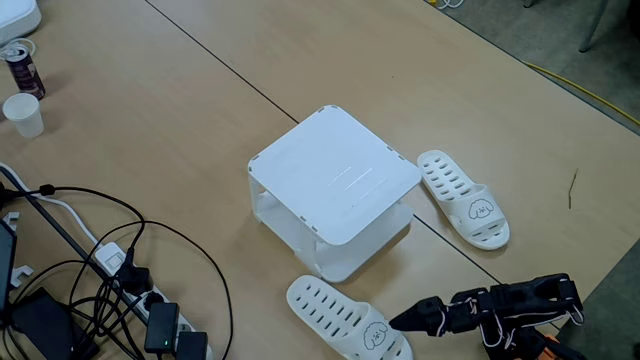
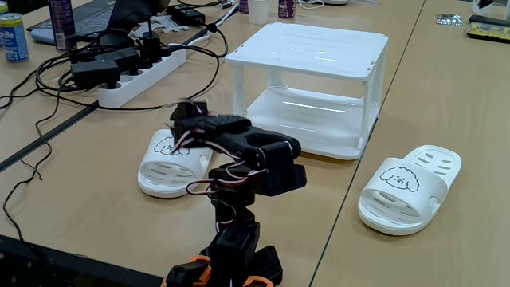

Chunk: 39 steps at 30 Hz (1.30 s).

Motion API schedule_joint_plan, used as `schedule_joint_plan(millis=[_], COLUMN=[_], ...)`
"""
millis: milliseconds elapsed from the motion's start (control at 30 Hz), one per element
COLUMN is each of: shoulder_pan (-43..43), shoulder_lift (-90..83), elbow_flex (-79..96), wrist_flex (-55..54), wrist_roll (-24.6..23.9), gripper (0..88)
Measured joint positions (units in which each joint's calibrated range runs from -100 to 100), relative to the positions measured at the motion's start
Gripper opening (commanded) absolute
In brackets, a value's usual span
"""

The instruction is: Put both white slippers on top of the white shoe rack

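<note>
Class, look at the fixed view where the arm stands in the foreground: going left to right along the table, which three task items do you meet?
White slipper by the gripper → white shoe rack → second white slipper.

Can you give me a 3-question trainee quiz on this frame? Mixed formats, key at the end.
1. True or false: a slipper already lies on the white shoe rack.
2. Which slipper is the tool nearest: (a) the near slipper at the strap end, (b) the far slipper?
3. Fill in: both slippers rest on the ____.

Key: 1 false, the rack top is bare. 2 (a). 3 table.
</note>
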Motion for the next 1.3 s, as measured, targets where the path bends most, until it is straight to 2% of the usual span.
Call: schedule_joint_plan(millis=[100, 333, 400, 467, 500, 933, 1300], shoulder_pan=[0.1, -3.4, -4.9, -5.8, -6.1, -7.7, -7.7], shoulder_lift=[0.0, 1.3, 3.1, 6.5, 8.3, 27.4, 37.1], elbow_flex=[4.2, 7.9, 7.8, 7.3, 7.0, -12.3, -14.1], wrist_flex=[-2.0, -2.8, -2.8, -2.8, -2.8, -2.8, -2.8], wrist_roll=[0.0, 0.0, 0.0, 0.0, 0.0, 0.0, 0.0], gripper=[9.5, 9.1, 6.9, 0.4, 0.7, 0.8, 0.8])
